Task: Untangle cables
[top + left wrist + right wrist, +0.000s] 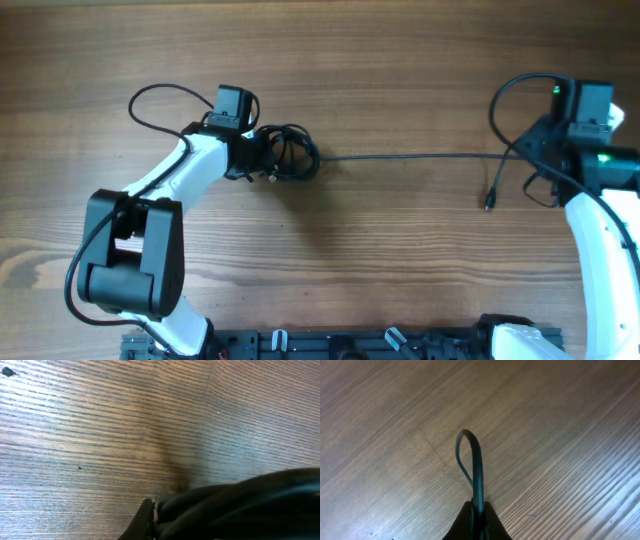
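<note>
left claw (258, 152) clamped on cable tangle (292, 152) | right claw (478, 508) pinching cable loop (477, 462) | cord (420, 156) taut between them

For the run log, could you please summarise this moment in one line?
left gripper: shut on tangle | right gripper: shut on cable, stretched straight | plug end: free

1) brown wooden table (400, 60): straight grain, smooth, low satin sheen (soft glare in the wrist views).
2) thin black flexible cables (290, 152): smooth plastic-looking jacket, faintly glossy.
3) white-shelled robot arms (190, 175): smooth glossy plastic.
4) black joint housings (130, 250): matt.
5) black right tool (476, 512): matt, smooth.
</note>
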Available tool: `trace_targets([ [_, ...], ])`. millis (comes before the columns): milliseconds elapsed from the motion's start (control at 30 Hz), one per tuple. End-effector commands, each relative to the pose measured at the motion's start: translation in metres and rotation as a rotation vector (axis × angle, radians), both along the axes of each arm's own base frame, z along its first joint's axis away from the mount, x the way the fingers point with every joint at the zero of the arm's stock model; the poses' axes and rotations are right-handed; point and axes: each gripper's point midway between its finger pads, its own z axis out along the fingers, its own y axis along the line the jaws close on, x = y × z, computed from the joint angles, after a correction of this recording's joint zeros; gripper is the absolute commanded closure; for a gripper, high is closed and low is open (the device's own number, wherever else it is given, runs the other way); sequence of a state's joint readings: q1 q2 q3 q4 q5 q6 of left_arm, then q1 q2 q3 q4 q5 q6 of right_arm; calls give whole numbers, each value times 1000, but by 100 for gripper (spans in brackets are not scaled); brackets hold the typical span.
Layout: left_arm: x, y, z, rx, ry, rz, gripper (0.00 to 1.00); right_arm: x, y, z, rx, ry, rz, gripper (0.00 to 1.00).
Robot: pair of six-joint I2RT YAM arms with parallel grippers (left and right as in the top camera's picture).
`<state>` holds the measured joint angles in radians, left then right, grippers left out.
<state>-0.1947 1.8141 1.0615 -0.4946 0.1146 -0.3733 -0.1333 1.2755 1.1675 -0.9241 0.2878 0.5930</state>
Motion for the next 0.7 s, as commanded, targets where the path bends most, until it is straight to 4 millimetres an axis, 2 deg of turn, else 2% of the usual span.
trace_targets([
  [0, 1, 49, -7, 115, 16, 119, 96, -18, -52, 9, -80, -6, -184, 96],
  [100, -2, 69, -8, 122, 38, 181, 96, -22, -69, 11, -79, -22, -235, 96],
  [167, -4, 87, -9, 109, 57, 261, 96, -21, -70, 11, -69, -31, -231, 96],
  [300, -9, 114, -10, 66, 85, 344, 96, -11, -68, 7, -93, 7, -110, 96],
  [400, -14, 139, -11, 62, 98, 418, 96, -11, -76, -6, -86, 46, -147, 96],
  [500, -25, 166, -12, 10, 136, 627, 96, -13, -88, -30, -48, 103, -213, 96],
  [533, -26, 165, -13, -51, 144, 638, 85, -14, -90, -38, -41, 129, -217, 96],
  [567, -25, 161, -12, -94, 146, 637, 70, -13, -89, -44, -29, 146, -211, 96],
  [667, -19, 138, -6, -215, 132, 511, 7, 9, -59, -69, 124, 160, -14, 96],
])
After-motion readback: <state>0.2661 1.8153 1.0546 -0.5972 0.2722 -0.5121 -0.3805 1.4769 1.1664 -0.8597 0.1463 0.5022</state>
